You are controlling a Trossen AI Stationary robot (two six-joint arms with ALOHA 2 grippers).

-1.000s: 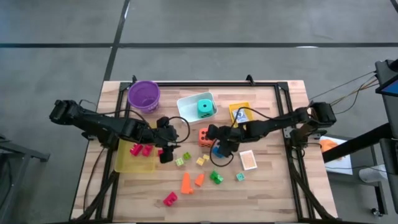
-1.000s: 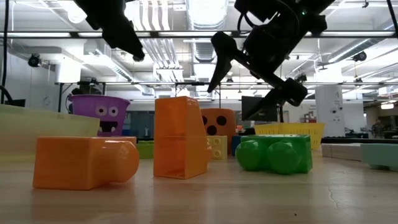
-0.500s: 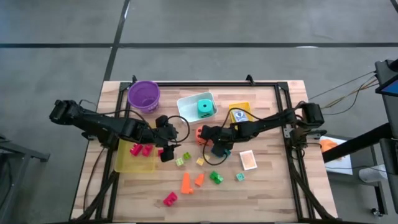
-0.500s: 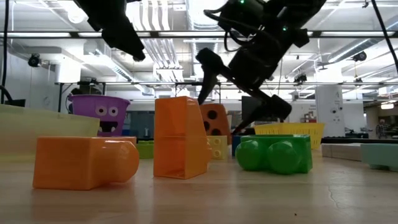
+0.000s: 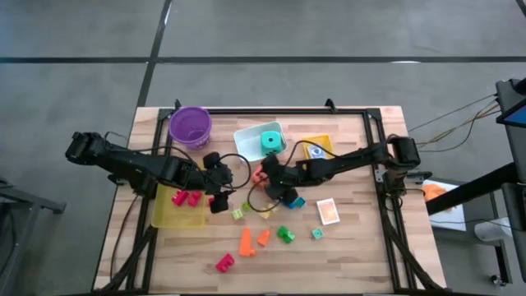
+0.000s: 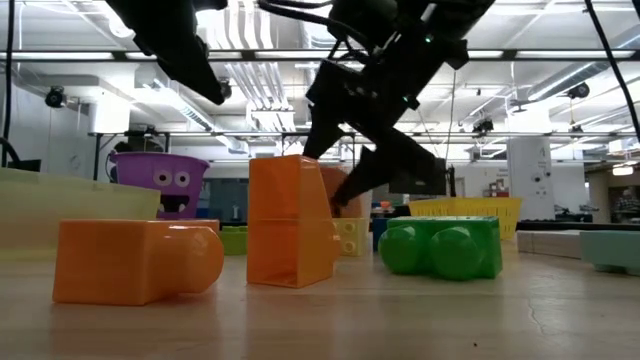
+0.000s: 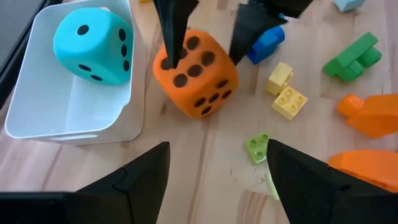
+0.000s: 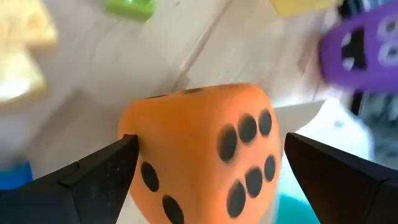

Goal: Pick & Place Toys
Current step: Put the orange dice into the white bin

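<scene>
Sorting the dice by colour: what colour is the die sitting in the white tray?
Teal die with black pips, clearest in the left wrist view.

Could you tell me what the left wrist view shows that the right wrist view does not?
Only the left wrist view shows more than a small part of the teal die in the white tray, the blue block and the right gripper open astride the orange die. Only the right wrist view shows the purple bowl. Both show the orange die.
</scene>
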